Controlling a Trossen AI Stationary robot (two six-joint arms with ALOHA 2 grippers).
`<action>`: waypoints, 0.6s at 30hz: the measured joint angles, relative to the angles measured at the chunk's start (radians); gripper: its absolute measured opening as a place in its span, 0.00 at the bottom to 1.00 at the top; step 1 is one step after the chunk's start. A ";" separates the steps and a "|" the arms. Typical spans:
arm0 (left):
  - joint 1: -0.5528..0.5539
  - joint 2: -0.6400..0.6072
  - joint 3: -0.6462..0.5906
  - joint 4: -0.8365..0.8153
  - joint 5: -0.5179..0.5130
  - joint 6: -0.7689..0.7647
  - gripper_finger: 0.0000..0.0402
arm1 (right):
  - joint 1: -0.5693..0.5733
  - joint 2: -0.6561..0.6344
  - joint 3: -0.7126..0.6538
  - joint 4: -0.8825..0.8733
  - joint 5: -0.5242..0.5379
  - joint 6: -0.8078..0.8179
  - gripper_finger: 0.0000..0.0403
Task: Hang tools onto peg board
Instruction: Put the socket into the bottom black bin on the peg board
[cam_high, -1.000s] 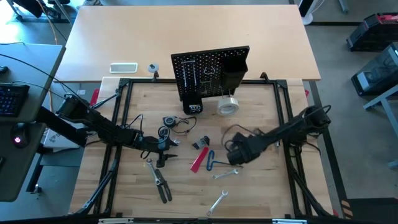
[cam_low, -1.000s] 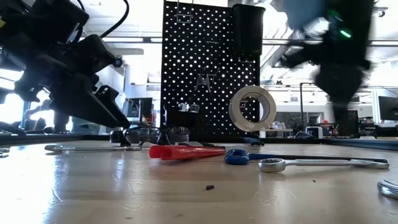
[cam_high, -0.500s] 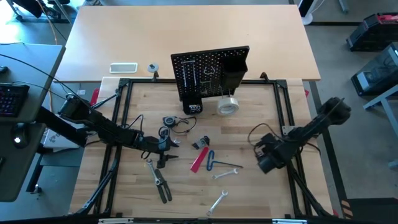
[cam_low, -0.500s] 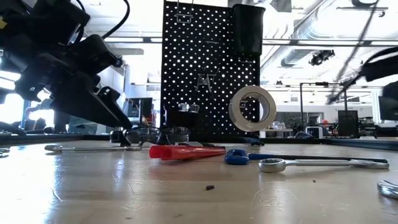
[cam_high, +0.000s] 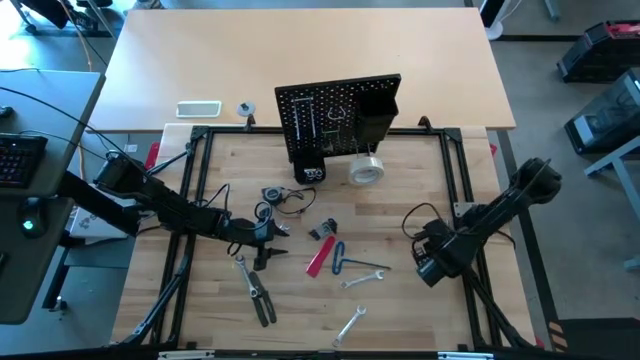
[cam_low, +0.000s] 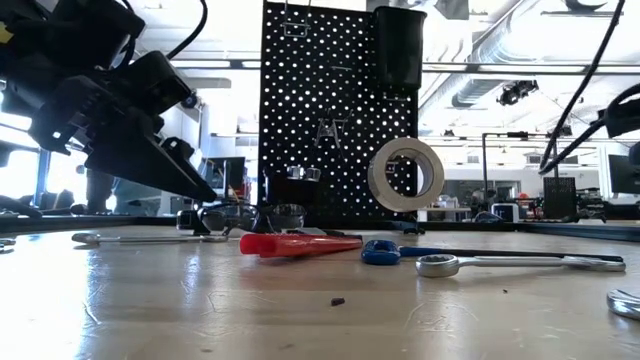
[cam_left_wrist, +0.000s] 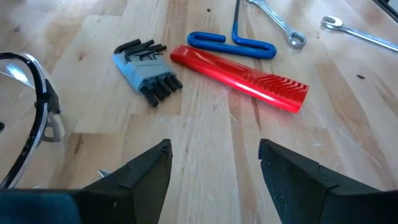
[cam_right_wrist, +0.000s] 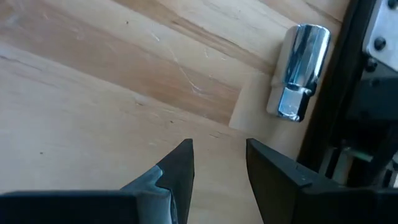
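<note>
Tools lay loose on the wooden table (cam_high: 230, 320), none held. Left gripper (cam_left_wrist: 214, 163) stood open and empty near the red-handled cutter (cam_left_wrist: 239, 78). Right gripper (cam_right_wrist: 217, 163) was open, empty. Cutter looked rigid, light; best gripped mid-handle.

Safety glasses (cam_left_wrist: 34, 118) and a wrench (cam_left_wrist: 357, 34) are cut off.

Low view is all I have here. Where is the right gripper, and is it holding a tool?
Observer: The right gripper sits at the table's right side, open and empty.
Operator: Anything near it?
Observer: Its wrist view shows a chrome socket lying ahead by the frame.
Operator: And the left gripper?
Observer: The left gripper is open over bare wood, facing the red cutter and hex keys.
</note>
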 joint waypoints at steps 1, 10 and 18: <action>0.000 0.000 0.000 0.001 0.000 0.000 0.58 | 0.013 0.001 0.000 -0.001 0.010 0.035 0.34; 0.000 0.000 0.000 0.000 0.000 0.000 0.58 | 0.108 0.053 0.001 -0.014 -0.043 0.172 0.34; 0.000 0.000 0.000 0.001 0.000 -0.001 0.58 | 0.110 0.111 0.001 -0.028 -0.058 0.172 0.34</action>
